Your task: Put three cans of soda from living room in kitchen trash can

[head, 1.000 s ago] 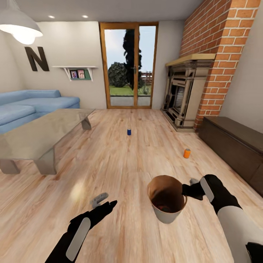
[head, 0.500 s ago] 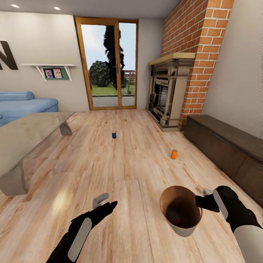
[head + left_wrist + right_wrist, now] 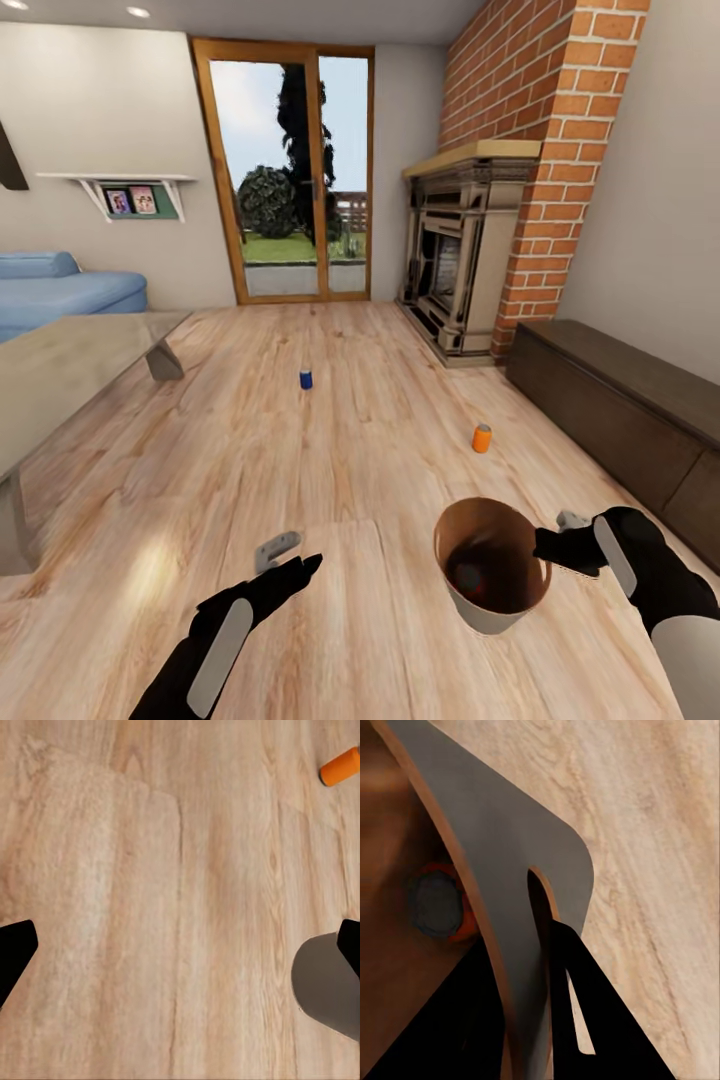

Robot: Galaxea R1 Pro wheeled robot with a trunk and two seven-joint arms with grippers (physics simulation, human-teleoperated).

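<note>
Head view: right gripper (image 3: 553, 548) pinches the bin (image 3: 462, 602) rim, one orange can (image 3: 439, 904) inside; left gripper (image 3: 290, 557) jaws spread, empty. Orange can (image 3: 482, 438) and blue can (image 3: 306, 379) stand on the floor — light, stiff, smooth; grip mid-body.

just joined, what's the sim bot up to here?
It is in the living room, carrying the trash can with its right pincer clamped on the rim. One orange can already lies inside it. Two more stand on the wood floor ahead: a blue can and an orange can nearer the fireplace. The left pincer hangs open and empty.
</note>
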